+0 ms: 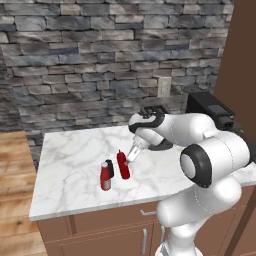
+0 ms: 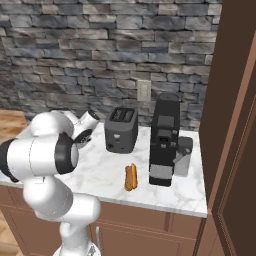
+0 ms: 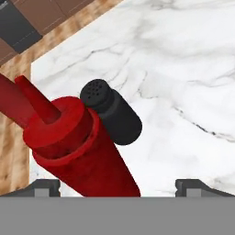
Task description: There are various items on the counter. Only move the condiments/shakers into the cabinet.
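- The claw (image 1: 132,159) is open wide and holds nothing.
- The dark red squeeze bottle (image 1: 123,165) stands on the counter (image 1: 70,165), between the fingers, nearer the left one.
- The black shaker (image 3: 111,111) is just behind it.

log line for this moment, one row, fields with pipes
phase: approach | gripper: open, beside squeeze bottle | black shaker: behind bottle | labelled bottle: on counter | cabinet: nothing moved yet
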Controlling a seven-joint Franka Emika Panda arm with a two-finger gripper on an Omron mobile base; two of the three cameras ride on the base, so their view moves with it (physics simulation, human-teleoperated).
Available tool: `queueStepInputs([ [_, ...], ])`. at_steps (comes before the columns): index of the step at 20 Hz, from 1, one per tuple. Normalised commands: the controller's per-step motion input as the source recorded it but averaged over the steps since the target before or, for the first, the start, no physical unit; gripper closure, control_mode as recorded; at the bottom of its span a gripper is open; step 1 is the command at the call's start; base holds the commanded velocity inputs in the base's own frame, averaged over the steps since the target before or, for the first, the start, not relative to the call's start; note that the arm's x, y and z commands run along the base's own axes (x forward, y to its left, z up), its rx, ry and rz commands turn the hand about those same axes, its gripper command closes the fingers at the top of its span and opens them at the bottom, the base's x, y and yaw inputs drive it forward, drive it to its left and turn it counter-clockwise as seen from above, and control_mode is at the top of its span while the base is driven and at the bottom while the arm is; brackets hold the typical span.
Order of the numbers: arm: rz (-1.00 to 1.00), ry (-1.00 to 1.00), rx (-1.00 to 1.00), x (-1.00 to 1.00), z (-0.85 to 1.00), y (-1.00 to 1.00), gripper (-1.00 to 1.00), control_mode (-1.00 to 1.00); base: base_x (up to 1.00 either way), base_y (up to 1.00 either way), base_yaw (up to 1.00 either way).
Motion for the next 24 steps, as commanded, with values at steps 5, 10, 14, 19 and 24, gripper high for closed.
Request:
queueStepInputs([
  [5, 0.04, 0.0, 0.0, -0.03, -0.04, 0.5, -1.0, -1.0, 0.0, 0.0, 0.0],
  [10, 0.04, 0.01, -0.01, -0.04, -0.08, 0.56, 1.0, -1.0, 0.0, 0.0, 0.0],
  [14, 0.0, 0.0, 0.0, -0.03, 0.03, 0.0, 1.0, -1.0, 0.0, 0.0, 0.0],
  [19, 0.0, -0.17, 0.06, -0.57, 0.84, -0.38, 1.0, -1.0, 0.0, 0.0, 0.0],
  [24, 0.0, -0.21, 0.11, -0.66, 1.0, -0.54, 1.0, -1.0, 0.0, 0.0, 0.0],
])
